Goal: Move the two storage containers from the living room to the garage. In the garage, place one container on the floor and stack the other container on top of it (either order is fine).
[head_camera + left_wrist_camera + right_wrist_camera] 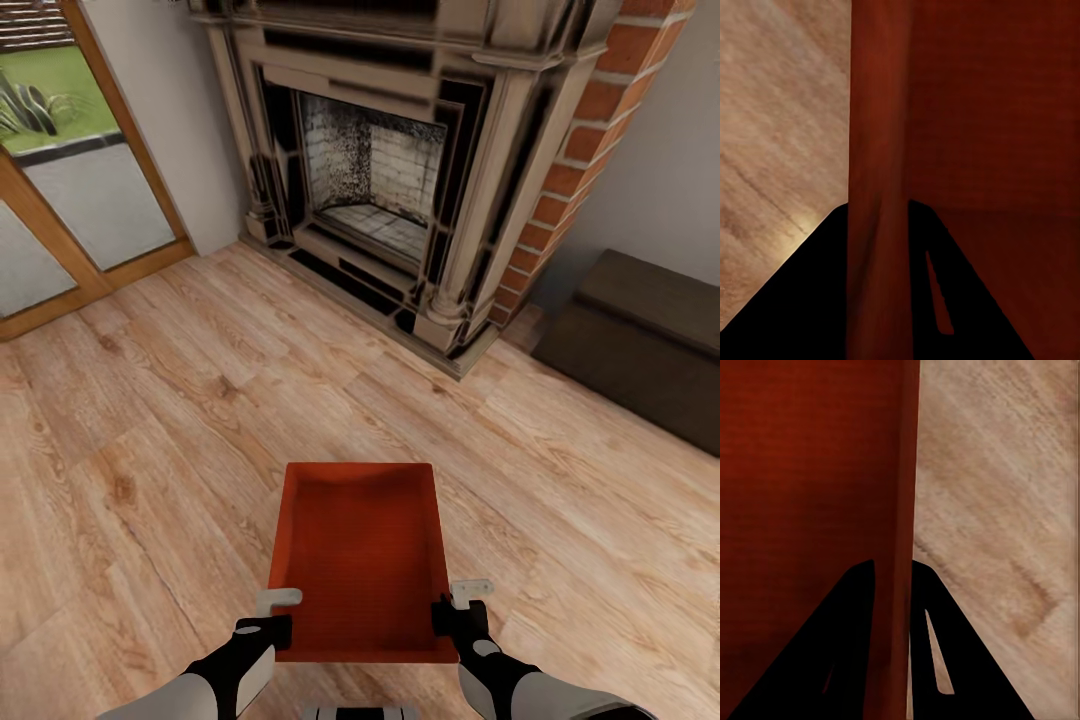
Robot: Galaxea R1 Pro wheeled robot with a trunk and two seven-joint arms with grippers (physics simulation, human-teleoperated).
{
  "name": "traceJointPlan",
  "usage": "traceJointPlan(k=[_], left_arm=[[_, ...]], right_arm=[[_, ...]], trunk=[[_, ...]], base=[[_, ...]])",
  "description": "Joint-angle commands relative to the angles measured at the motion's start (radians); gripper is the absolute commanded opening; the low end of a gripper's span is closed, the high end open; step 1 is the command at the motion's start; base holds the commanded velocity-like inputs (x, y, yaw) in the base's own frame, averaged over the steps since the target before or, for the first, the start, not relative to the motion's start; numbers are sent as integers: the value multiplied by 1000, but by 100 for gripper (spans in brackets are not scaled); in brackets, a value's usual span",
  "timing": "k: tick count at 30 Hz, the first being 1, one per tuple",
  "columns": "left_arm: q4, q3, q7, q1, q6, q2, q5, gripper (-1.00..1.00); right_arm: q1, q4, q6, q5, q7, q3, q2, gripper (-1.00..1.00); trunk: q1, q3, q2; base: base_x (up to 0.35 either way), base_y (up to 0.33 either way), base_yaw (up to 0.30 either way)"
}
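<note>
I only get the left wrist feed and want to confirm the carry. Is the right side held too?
Observer: Yes, the right pincer straddles the storage container wall.
Operator: Which room are we in?
Observer: The living room; a brick fireplace stands ahead.
Operator: Anything inside the bin?
Observer: No, head view shows its bottom bare.
Operator: Obstacles nearby?
Observer: A dark cabinet sits right of the fireplace.

A brick fireplace point(390, 180) stands far centre, glass doors point(70, 170) far left, a dark cabinet point(640, 340) right.
</note>
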Motion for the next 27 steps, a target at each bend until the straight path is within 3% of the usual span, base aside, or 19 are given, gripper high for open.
traceJointPlan(k=[1, 27], left_arm=[[-1, -6, 12, 0, 6, 1, 2, -100], [-1, -6, 12, 0, 6, 1, 2, -100]], right_arm=[[-1, 2, -8, -29, -4, -6, -3, -100], [-1, 2, -10, -30, -4, -7, -1, -100]], trunk=[[-4, 3, 7], [-104, 84, 189]], base=[[0, 0, 0], [0, 0, 0]])
